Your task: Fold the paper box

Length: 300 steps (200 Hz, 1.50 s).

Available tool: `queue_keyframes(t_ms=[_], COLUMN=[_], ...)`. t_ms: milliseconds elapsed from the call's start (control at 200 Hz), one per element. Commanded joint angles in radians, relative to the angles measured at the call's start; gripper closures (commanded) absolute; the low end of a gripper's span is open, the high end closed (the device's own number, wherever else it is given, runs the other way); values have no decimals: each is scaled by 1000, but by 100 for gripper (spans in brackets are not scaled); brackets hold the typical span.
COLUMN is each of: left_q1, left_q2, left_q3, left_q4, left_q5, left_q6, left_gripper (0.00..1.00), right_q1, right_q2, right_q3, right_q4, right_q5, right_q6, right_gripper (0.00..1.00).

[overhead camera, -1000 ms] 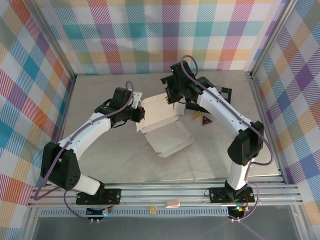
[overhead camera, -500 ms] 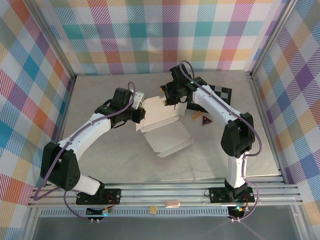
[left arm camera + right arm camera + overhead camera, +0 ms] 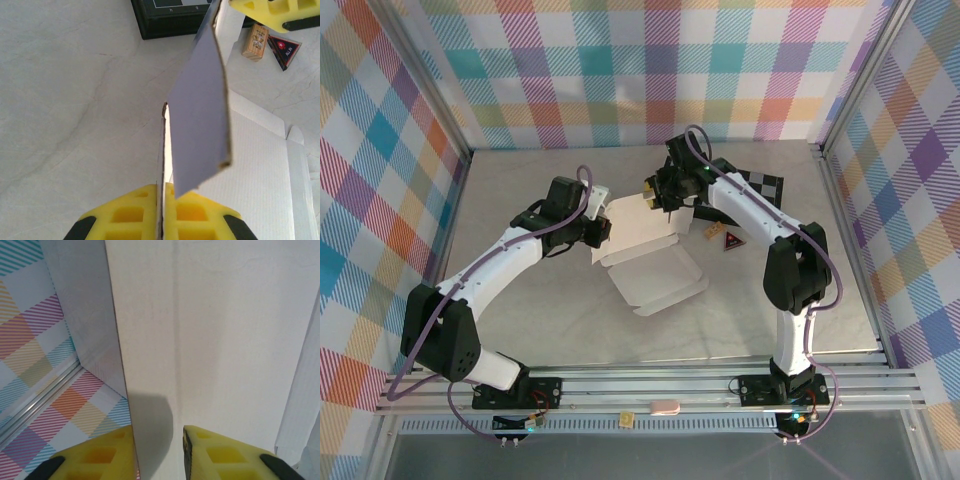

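Observation:
The paper box (image 3: 650,250) lies partly unfolded at the table's middle, its whitish inside up and its back panel raised. My left gripper (image 3: 602,228) is at its left edge. In the left wrist view that gripper (image 3: 167,192) is shut on a thin upright wall of the box, and a lavender flap (image 3: 200,115) stands just right of it. My right gripper (image 3: 655,200) is at the middle of the raised panel's back edge. In the right wrist view its jaws (image 3: 157,435) straddle the panel (image 3: 215,340), one finger behind it, the other finger (image 3: 220,452) a small gap off, so it is open.
A black-and-grey checkerboard (image 3: 760,185) lies at the back right under the right arm. A small wooden block (image 3: 708,232) and a red-and-black triangle (image 3: 730,241) sit just right of the box. Plaid walls and aluminium rails enclose the table.
My right gripper has settled onto the raised panel's back edge and its jaws have narrowed around it; the right elbow has swung in. The left arm has held still.

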Motion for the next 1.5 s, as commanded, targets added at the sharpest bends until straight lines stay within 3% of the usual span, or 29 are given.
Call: queue_keyframes(t_ms=[0,310,715,840,925,1075,1255,1495], left_q1=[-9,-9,-9,-8,-8,-8,-8,-16], left_q2=[2,-7,-5,-23,-54,-97,-69,86], left_q3=[-4,-5,1,30,70,155,231,378], left_q4=[29,40,36,19,0,-53,-107,-168], left_q5=[-4,-27,-42,-51,-70,-84,-83,-30], left_q6=[24,10,4,-43,-156,-500,-913,-1120], left_gripper=[100,100,100,73,63,47,52,55], right_q1=[-3,-5,-6,-6,-6,-4,4,18], right_q2=[-20,-53,-118,-173,-209,-221,-212,-193], right_q3=[-18,-75,-196,-300,-361,-392,-385,-353], right_q4=[3,29,118,273,360,409,413,397], right_q5=[-24,-18,15,91,159,193,207,215], right_q6=[12,17,17,9,21,48,80,93], right_gripper=[74,99,100,100,100,100,100,100])
